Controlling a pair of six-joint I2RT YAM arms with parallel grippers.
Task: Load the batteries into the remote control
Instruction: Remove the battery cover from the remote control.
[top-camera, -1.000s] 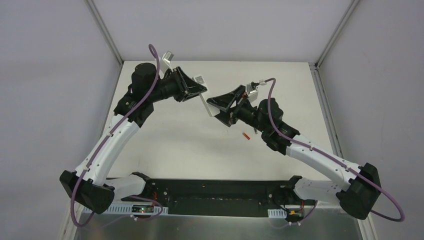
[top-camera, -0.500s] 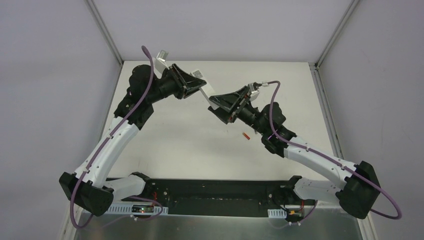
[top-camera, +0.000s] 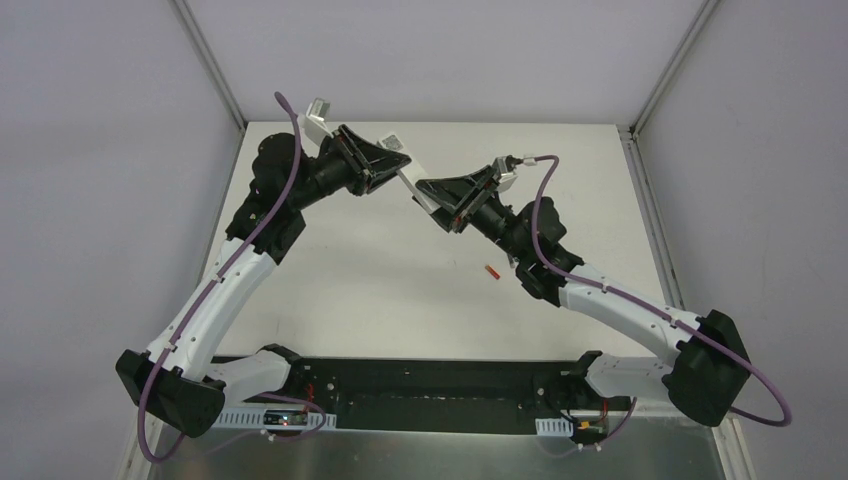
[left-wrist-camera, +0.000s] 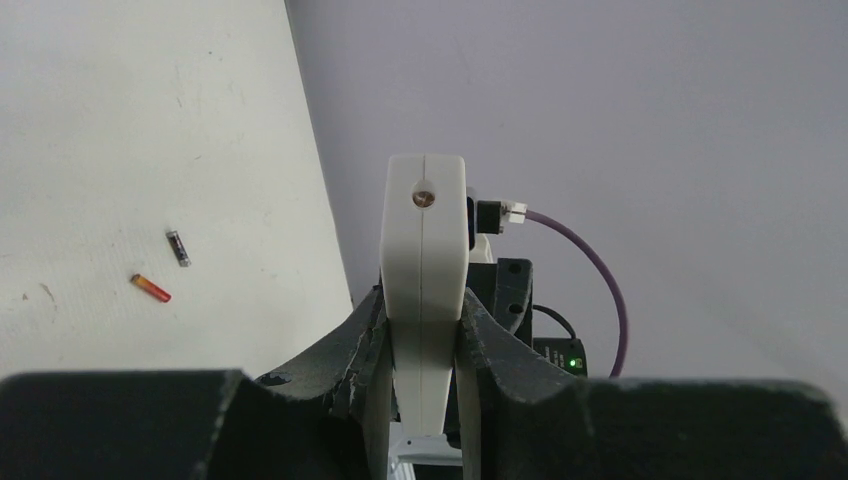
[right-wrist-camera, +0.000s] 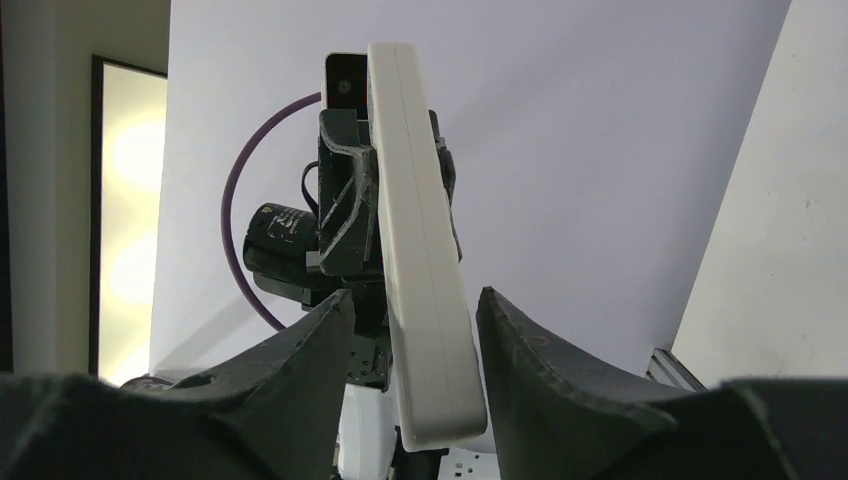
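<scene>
My left gripper (top-camera: 398, 172) is shut on the white remote control (top-camera: 412, 183) and holds it in the air over the back of the table. In the left wrist view the remote (left-wrist-camera: 424, 270) stands edge-on between my fingers. My right gripper (top-camera: 434, 198) is open, and its jaws stand either side of the remote's free end (right-wrist-camera: 425, 300) with a gap on each side. The red-orange battery (top-camera: 490, 271) lies on the table below the right arm. The left wrist view shows it (left-wrist-camera: 150, 288) beside the dark grey battery (left-wrist-camera: 178, 248).
The white table (top-camera: 360, 290) is bounded by grey walls and metal corner posts (top-camera: 210, 60). The black base rail (top-camera: 430, 385) runs along the near edge. Purple cables loop off both wrists.
Both grippers have risen and moved toward the back. The remote is tilted flatter, and my right gripper's jaws have come around its free end.
</scene>
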